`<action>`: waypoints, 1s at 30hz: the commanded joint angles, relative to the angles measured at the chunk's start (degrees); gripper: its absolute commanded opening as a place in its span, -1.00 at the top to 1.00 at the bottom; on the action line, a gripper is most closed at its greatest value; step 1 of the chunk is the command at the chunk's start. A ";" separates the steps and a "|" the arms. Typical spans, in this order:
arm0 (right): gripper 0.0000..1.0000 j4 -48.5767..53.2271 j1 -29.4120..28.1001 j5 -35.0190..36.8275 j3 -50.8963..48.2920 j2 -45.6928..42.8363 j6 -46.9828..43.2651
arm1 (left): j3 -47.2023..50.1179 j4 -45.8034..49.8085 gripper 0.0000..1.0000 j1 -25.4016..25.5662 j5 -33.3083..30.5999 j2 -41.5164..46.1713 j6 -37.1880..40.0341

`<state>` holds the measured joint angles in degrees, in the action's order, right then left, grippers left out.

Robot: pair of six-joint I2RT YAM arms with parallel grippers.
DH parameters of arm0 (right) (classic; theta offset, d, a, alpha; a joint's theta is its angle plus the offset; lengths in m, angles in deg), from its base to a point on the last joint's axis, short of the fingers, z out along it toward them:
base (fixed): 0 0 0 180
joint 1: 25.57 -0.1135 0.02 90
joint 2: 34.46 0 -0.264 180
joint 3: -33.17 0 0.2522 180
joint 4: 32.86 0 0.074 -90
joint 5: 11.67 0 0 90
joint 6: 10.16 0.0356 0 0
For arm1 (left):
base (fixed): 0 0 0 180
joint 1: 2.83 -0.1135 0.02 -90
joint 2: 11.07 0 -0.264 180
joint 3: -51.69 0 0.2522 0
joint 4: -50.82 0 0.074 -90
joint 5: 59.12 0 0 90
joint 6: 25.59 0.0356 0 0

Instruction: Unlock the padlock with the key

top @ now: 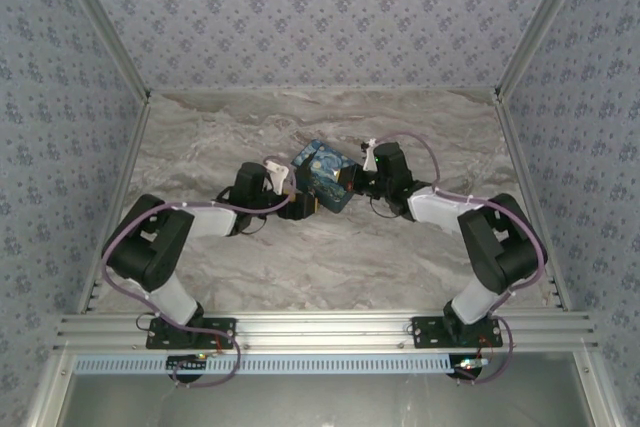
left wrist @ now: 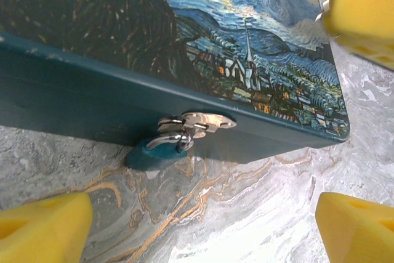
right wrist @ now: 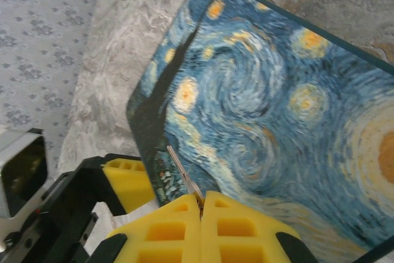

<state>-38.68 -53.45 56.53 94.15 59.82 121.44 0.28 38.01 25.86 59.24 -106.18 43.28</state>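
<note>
painted box point(top: 328, 177) on table point(top: 250, 272) | left fingers point(top: 298, 209) at its left | right fingers point(top: 356, 181) opposite

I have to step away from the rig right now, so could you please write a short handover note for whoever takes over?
Left claw: open, holding nothing, facing the padlock.
Right claw: shut on the key, which sticks out over the lid of the painted box.
Padlock: hanging from the hasp on the box's side wall, no key in it.
Done: key picked up.
Left: bring the key round to the padlock, insert it, turn it and free the shackle. The keyhole is not visible.
</note>
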 commanded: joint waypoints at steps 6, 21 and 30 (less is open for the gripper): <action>1.00 5.26 -0.94 2.09 2.22 3.44 -0.07 | -1.16 -6.03 -0.78 0.55 0.33 -4.17 0.98; 1.00 8.20 -1.83 4.23 2.27 3.57 -1.09 | -2.69 -10.26 -0.62 0.74 1.01 -9.67 1.26; 1.00 7.88 -2.09 4.22 2.35 3.47 -1.00 | -4.57 -11.30 -0.45 2.18 2.74 -12.53 0.73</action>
<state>-35.99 -54.87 59.61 96.38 61.83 121.14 -2.80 27.02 26.56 59.63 -116.89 43.79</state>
